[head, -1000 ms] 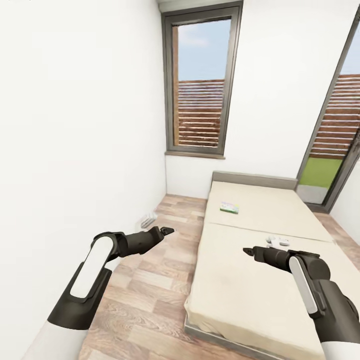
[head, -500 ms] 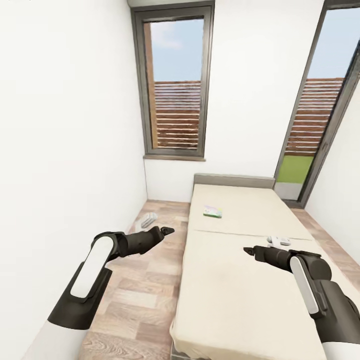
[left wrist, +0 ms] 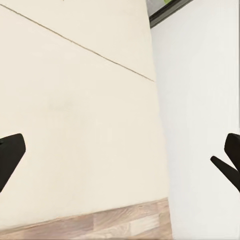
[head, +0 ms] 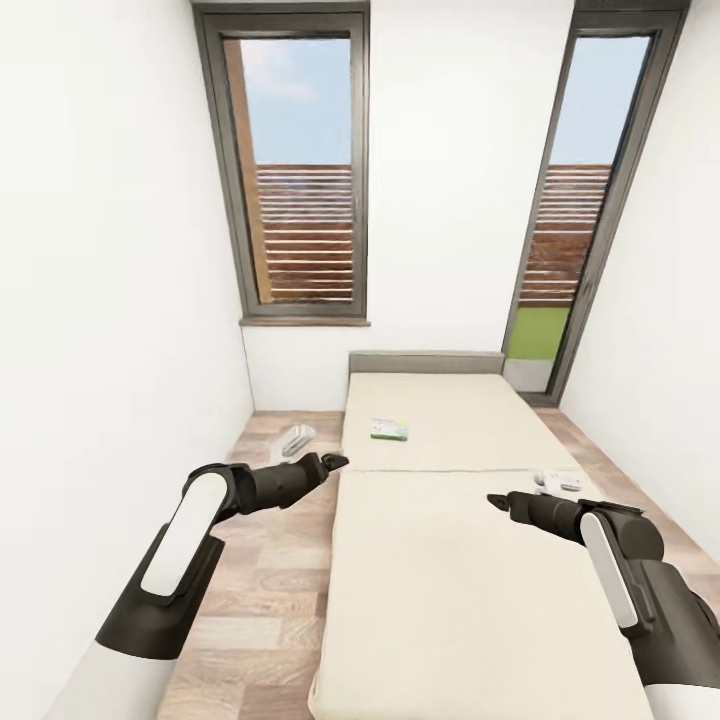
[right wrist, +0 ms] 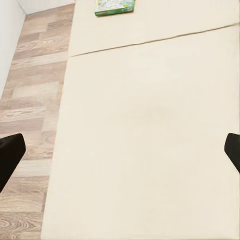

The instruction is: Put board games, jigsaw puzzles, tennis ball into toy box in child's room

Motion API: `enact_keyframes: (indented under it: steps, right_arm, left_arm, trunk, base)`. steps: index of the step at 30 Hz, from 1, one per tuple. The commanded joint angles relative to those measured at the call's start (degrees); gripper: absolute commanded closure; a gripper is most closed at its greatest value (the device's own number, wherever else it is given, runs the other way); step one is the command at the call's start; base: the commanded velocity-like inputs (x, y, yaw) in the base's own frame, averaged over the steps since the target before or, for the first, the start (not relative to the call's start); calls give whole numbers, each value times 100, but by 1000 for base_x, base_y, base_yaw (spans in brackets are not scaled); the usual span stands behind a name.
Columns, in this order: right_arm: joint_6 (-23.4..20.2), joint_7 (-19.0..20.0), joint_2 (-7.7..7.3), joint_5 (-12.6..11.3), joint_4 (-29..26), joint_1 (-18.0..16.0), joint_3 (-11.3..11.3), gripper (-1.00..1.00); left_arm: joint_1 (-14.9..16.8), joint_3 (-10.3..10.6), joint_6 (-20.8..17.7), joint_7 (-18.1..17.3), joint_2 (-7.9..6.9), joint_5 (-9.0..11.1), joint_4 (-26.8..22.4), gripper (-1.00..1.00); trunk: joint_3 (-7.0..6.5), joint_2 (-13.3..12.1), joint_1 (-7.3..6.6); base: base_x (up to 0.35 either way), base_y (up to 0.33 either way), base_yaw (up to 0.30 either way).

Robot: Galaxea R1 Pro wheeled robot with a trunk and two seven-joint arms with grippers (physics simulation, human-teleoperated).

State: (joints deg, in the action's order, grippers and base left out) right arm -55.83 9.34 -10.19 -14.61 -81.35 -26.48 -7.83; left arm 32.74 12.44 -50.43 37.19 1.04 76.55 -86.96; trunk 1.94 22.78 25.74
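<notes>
Camera swung rightward; one board game (head: 389, 429) on bed (head: 470, 560).

Bright, even daylight enters through the two tall windows (head: 298, 175) behind the bed (head: 455, 520). White walls (head: 100, 250) look nearly blown out. Shadows are faint. Window frames lean outward at the edges; renders are slightly soft.

One board game (head: 389, 429) (head: 558, 482), two windows (head: 300, 165).
</notes>
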Motion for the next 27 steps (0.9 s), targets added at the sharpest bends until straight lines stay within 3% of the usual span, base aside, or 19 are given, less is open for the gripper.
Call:
enact_keyframes:
  steps: [1, 11, 27]
  right_arm:
    - [-27, 42, 0, 29, -4, -6, -7, -100]
    - [-28, 43, -7, 28, -4, -4, -8, -100]
    - [-12, 193, -24, 10, -6, 151, -80, -100]
  left_arm:
    - [8, -2, -5, 60, 1, 57, -5, -100]
    - [10, -2, -9, 54, 1, 60, -5, -100]
    - [10, 4, -11, 51, 1, 61, -5, -100]
  trunk:
    - [11, 14, 5]
    - [-10, 14, 5]
    - [-17, 14, 5]
  base:
    - [46, 0, -274]
    - [24, 0, -211]
    - [103, 125, -45]
